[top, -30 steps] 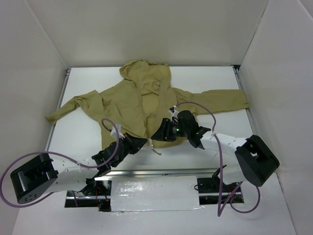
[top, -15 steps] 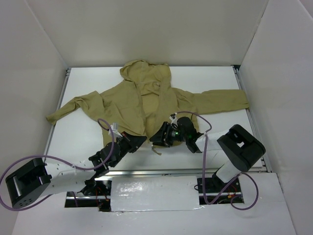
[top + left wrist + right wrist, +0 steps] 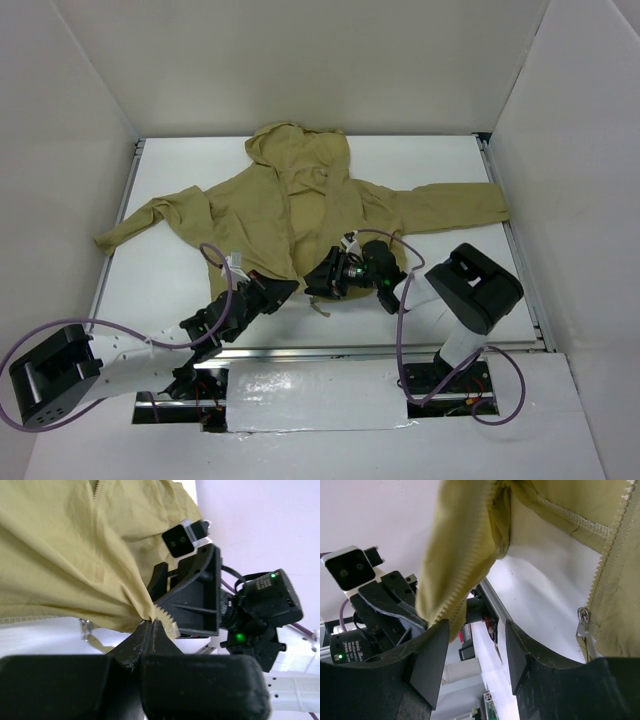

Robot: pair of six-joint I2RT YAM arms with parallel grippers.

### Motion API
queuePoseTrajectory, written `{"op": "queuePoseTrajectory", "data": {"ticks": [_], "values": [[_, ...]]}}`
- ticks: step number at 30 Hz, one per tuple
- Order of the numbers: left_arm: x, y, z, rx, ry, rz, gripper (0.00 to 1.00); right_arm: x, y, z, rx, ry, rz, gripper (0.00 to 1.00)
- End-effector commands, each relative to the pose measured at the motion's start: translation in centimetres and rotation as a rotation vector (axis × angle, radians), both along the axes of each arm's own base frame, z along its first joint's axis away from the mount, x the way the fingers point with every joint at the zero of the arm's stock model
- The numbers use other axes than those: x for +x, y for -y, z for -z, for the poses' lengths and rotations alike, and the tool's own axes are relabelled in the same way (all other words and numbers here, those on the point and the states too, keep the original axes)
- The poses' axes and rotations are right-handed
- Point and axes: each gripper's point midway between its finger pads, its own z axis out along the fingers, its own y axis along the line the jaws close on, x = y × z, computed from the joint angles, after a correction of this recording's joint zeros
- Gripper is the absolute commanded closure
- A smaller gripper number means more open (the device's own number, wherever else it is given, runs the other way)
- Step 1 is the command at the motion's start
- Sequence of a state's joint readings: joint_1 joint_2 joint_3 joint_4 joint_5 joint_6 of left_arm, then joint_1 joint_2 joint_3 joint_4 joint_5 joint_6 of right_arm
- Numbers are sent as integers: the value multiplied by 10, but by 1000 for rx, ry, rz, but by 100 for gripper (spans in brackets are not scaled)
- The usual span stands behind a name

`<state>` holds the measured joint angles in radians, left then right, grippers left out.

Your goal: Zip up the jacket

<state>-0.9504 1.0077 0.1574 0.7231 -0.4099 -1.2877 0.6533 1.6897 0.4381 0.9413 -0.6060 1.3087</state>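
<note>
Jacket [image 3: 300, 200] unzipped at hem | left pincer [image 3: 151, 623] pinching its zipper edge | right pincer [image 3: 476, 630] spread apart

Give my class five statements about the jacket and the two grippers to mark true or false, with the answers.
1. The jacket lies with its hood toward the far wall. True.
2. The left gripper is shut on the jacket's toothed zipper edge. True.
3. The jacket is fully zipped. False: at the hem the two rows of zipper teeth hang apart.
4. The right gripper is clamped on a sleeve. False: its fingers stand apart, at the bottom hem.
5. Both sleeves are folded under the body. False: they spread out to the sides.
</note>
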Motion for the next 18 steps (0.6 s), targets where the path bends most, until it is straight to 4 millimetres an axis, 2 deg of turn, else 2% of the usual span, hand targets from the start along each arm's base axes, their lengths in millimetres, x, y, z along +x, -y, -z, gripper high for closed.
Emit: {"op": "queuePoseTrajectory", "data": {"ticks": [1,9,15,18], "values": [[0,3,-12,-30,3,3,100,9,-6,-26,79,80,-3,44],[-6,1,-2,-11,-27,23,100,11,-10,-34,100,127,-31,43],[-7,-1,0,-17,-19,22,100,7,-2,-22,71,112,-5,42],[-8,0,4,-6,-25,29,100,3,-3,-24,107,98,-24,41]]}}
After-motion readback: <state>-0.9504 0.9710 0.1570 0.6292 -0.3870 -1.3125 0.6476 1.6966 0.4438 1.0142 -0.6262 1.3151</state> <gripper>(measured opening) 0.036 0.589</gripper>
